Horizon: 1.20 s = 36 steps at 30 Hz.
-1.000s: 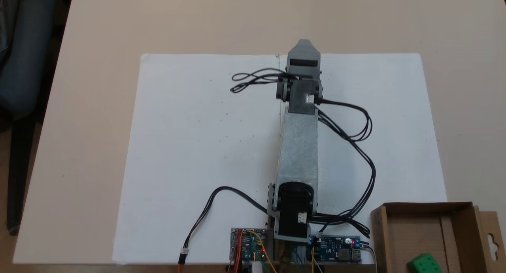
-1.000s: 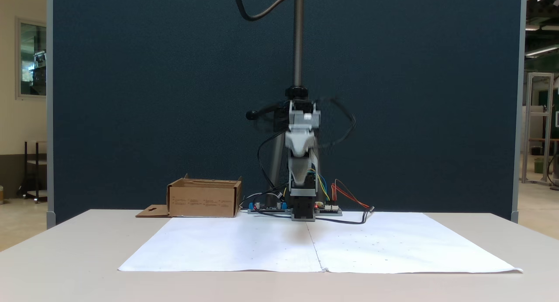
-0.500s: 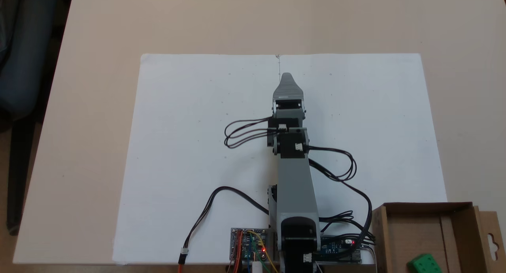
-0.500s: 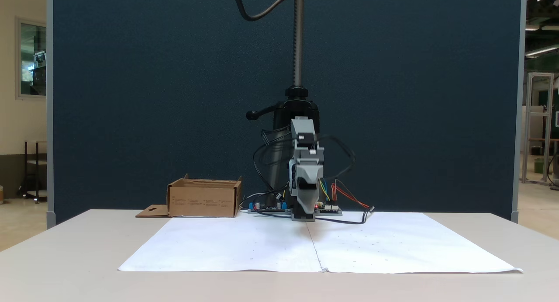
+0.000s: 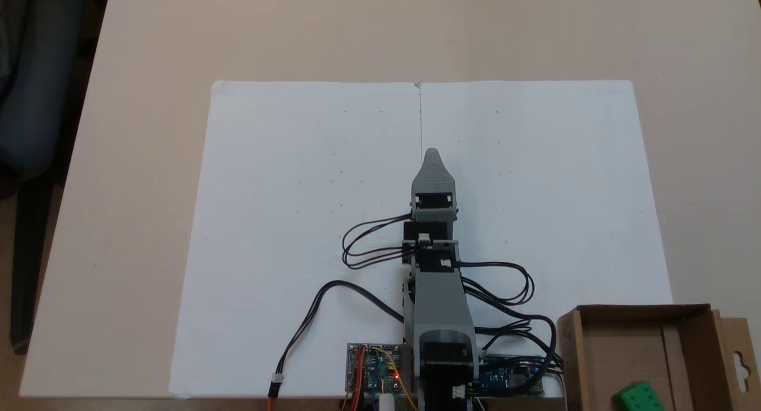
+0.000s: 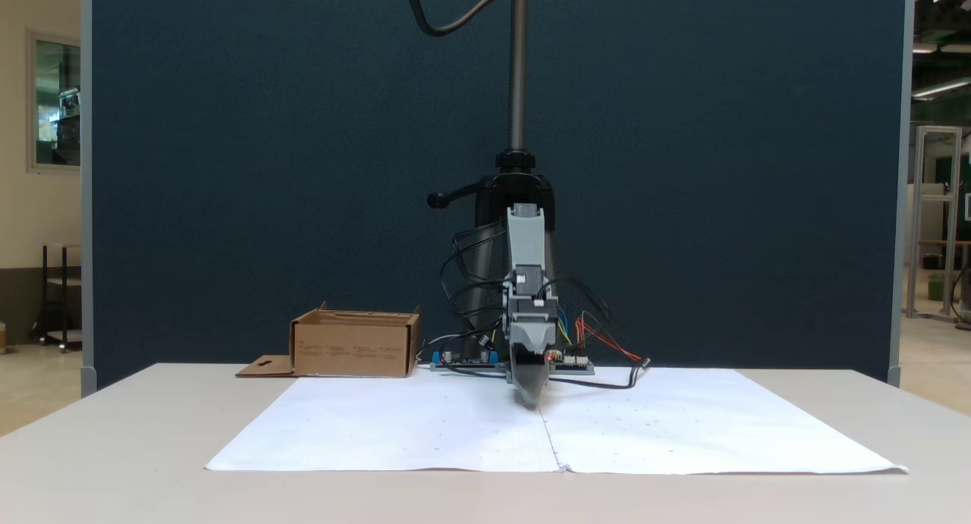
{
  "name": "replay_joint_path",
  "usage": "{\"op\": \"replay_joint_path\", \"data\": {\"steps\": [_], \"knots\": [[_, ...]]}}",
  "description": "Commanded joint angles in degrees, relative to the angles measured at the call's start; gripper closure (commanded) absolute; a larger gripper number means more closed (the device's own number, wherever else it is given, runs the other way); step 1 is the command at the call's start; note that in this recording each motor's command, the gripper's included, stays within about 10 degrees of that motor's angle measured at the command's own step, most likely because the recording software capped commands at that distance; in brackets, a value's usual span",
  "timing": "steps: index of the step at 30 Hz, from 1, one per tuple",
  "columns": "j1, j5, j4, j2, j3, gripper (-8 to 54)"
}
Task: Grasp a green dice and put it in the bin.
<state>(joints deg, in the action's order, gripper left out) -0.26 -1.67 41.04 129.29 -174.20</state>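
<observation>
One green dice (image 5: 637, 397), one bin (image 5: 694, 325), one arm, two white paper sheets (image 5: 309, 209) laid edge to edge on the table (image 5: 380, 30). The dice lies inside the bin, near the bottom edge of the top-down fixed view, with bare cardboard floor around it on the sides that show. The bin sits at the lower right corner of the sheets there, its hang-hole flap (image 5: 739, 360) folded out flat to the right; in the front-facing fixed view the bin (image 6: 355, 346) stands left of the arm's base. Gripper (image 5: 432, 155) points along the seam between the sheets, tip (image 6: 531, 403) held several centimetres above the paper; jaws are open, nothing in them. Paper to either side of the arm is bare; black cables (image 5: 368, 244) loop beside the arm.
</observation>
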Motion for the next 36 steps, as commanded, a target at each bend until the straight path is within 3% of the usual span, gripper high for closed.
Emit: {"op": "replay_joint_path", "data": {"steps": [1,27,36], "knots": [[0.44,-3.60,9.38,6.68,-1.76,2.2],[1.41,-4.66,55.79,6.50,-5.19,1.1],[1.49,-4.66,57.48,6.59,-5.19,1.1]]}}
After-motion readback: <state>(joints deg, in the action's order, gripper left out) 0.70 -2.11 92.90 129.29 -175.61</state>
